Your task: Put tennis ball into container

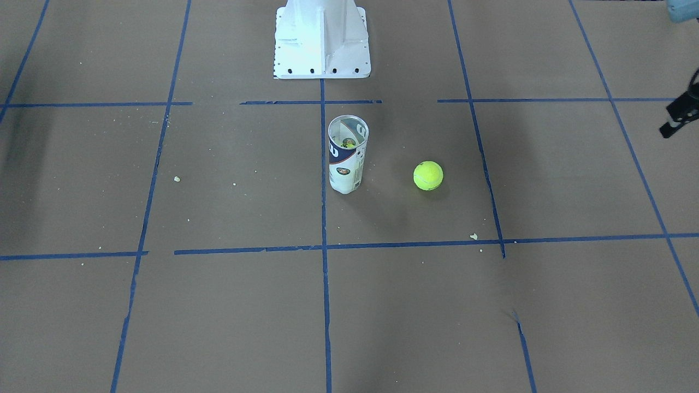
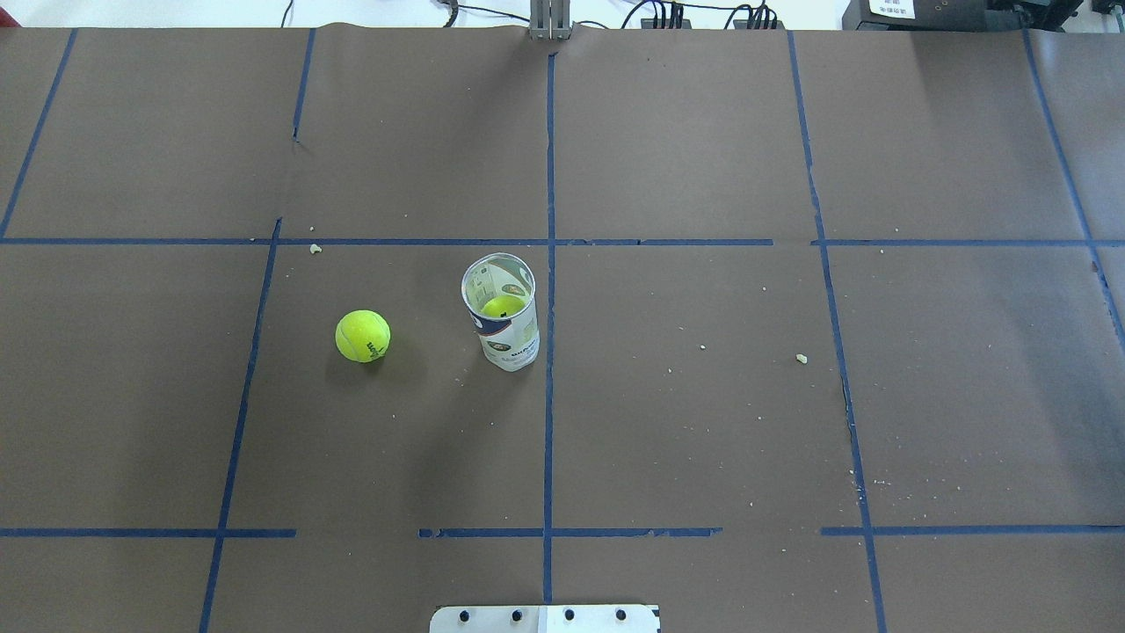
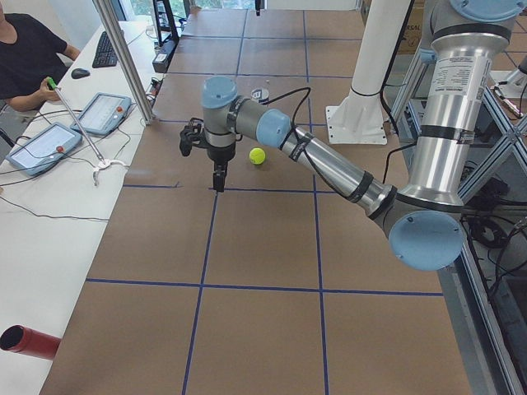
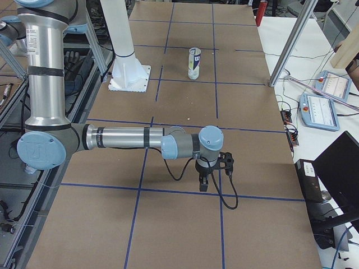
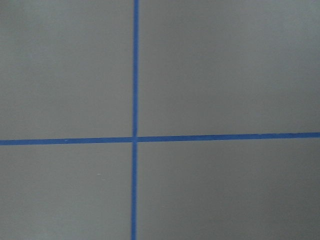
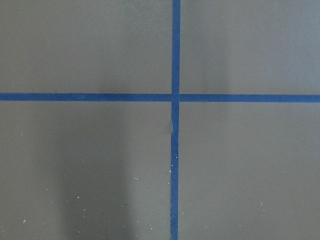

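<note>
The yellow-green tennis ball point(image 2: 362, 335) point(image 1: 428, 175) point(image 3: 258, 155) lies on the brown paper, a short way to the robot's left of the container. The clear container point(image 2: 501, 312) point(image 1: 348, 154) point(image 4: 194, 63) stands upright and open-topped, with a second yellow ball point(image 2: 503, 306) inside it. My left gripper point(image 3: 218, 177) hangs fingers-down over a tape line, well to the left of the loose ball; only a black part of it point(image 1: 680, 112) shows at the front view's edge. My right gripper point(image 4: 203, 182) hangs far to the right of the container. I cannot tell whether either is open or shut. Both wrist views show only paper and tape.
The white pedestal base point(image 1: 322, 41) point(image 2: 545, 618) stands behind the container on the robot's side. Operators' tablets point(image 3: 103, 111) and a metal post point(image 3: 123, 58) line the far table edge. A red cylinder point(image 3: 29, 341) lies at the left end.
</note>
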`<state>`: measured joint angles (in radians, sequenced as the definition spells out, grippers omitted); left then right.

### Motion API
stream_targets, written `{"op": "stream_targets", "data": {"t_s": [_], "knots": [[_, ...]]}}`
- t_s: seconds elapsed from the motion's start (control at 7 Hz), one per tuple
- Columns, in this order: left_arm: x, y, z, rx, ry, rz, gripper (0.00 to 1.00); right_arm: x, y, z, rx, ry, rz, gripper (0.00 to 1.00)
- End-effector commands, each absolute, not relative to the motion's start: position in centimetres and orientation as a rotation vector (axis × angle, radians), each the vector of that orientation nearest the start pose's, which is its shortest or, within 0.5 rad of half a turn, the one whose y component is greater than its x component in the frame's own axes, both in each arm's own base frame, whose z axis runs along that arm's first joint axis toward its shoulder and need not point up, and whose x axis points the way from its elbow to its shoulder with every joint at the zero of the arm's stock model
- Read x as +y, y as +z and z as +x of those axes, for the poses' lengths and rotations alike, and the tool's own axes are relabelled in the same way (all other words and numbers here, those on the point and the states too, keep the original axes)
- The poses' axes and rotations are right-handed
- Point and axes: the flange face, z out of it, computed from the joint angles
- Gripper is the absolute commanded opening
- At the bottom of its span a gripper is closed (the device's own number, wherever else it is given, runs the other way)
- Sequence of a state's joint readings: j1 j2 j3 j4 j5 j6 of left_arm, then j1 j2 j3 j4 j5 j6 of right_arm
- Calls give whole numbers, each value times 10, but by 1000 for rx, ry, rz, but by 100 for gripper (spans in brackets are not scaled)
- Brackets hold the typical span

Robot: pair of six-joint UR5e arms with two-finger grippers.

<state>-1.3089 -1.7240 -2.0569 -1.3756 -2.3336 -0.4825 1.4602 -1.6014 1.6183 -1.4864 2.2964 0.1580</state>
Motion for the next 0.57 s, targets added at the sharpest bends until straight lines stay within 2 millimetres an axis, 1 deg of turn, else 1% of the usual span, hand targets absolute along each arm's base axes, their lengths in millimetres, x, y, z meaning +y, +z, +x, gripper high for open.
{"op": "stream_targets", "data": {"t_s": [0.0,0.14,0.29,0.43], "knots": [[-485,308,155,907,-25,77,100,-490,645,13,-731,7,-2,100],[-482,287,203,855,-41,103,100,-490,645,13,-731,9,-1,100],[-474,274,264,801,-39,120,100,-490,645,13,-731,9,-1,100],[-487,270,311,782,-1,97,100,-490,645,13,-731,9,-1,100]]}}
